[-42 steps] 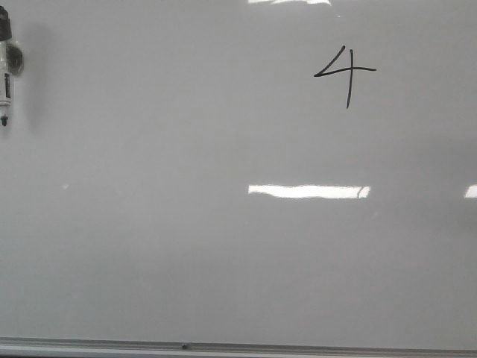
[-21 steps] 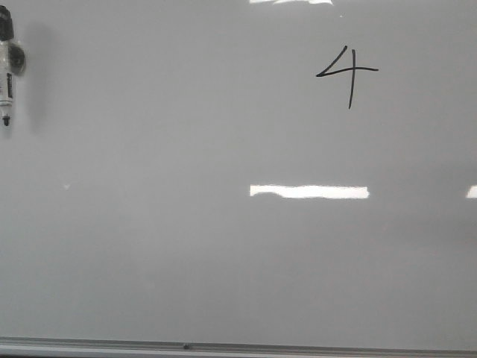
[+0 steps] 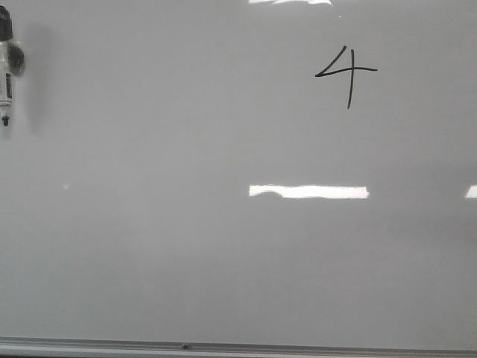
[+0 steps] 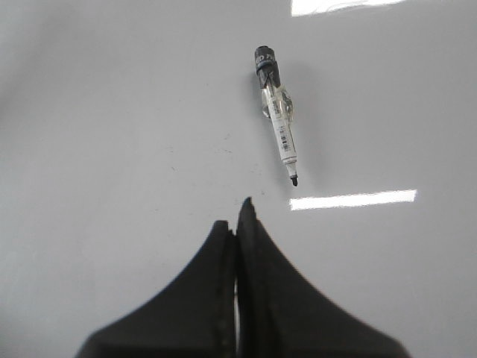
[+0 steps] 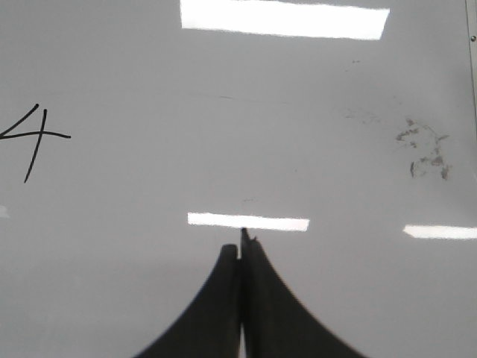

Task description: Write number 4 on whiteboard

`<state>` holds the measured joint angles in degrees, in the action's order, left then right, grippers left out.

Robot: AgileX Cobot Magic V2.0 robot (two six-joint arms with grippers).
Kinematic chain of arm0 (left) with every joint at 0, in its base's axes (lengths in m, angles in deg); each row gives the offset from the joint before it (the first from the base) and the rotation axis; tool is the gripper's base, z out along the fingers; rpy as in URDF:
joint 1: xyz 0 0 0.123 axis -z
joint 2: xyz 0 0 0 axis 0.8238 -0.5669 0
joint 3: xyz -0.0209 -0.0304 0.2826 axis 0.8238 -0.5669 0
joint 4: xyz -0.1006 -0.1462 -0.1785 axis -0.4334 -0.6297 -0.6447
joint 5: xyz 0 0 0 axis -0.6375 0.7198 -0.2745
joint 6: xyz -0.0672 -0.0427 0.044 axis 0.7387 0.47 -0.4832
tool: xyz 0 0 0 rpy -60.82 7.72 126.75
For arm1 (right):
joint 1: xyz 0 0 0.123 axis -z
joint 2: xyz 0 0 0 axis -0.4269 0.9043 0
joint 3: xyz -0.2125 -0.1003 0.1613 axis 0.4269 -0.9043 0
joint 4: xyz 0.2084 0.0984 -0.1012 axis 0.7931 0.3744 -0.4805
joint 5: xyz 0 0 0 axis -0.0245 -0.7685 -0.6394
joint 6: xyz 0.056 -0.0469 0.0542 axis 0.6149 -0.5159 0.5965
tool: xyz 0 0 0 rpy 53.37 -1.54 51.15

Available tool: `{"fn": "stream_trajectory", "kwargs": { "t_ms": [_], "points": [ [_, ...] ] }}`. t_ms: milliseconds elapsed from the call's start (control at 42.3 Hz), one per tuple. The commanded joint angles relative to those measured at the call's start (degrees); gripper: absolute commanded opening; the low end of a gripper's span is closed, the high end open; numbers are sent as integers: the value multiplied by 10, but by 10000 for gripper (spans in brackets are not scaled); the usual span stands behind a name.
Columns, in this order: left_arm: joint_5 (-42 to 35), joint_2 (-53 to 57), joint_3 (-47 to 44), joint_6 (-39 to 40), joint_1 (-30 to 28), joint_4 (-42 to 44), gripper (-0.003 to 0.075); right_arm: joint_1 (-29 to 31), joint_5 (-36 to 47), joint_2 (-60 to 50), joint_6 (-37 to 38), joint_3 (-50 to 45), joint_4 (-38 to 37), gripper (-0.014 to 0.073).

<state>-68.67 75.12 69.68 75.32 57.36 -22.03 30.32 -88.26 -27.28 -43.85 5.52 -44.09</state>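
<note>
From my remote station, the front view opens at far left with a black-capped dry-erase marker (image 3: 7,63) lying loose on the whiteboard (image 3: 186,246), nib bare and pointing toward the near silver frame edge (image 3: 223,347). My left wrist view shows the same marker (image 4: 277,115) just ahead of the left end effector (image 4: 237,224), whose fingers are pressed together with nothing between them; the tool lies clear of the fingertips. I judge the marker light and rigid, its lumpy whitish barrel liable to skid rather than roll on so glossy a board, so I would take it across the middle of the barrel, away from the wet nib and the cap. Farther right and toward the far side of the board stands the number 4 (image 3: 346,73), an open-topped figure in thin black strokes, complete as far as I can tell, so I judge the writing done. Bright rectangular light reflections (image 3: 308,192) lie nearer the camera. The right wrist view catches the 4 (image 5: 33,142) well off to one side of the right end effector (image 5: 241,250), also pinched closed and empty, with faint smudges of old ink (image 5: 425,149) near the board's edge.
</note>
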Motion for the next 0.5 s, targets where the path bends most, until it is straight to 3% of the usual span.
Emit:
{"fn": "stream_trajectory", "kwargs": {
  "t_ms": [0,472],
  "points": [
    [-48,9,-3,0,0,-6,-20,-1,54,-11,9,9,1,-69],
    [-48,9,-3,0,0,-6,-20,-23,50,-11,53,8,-4,-69]
  ]
}}
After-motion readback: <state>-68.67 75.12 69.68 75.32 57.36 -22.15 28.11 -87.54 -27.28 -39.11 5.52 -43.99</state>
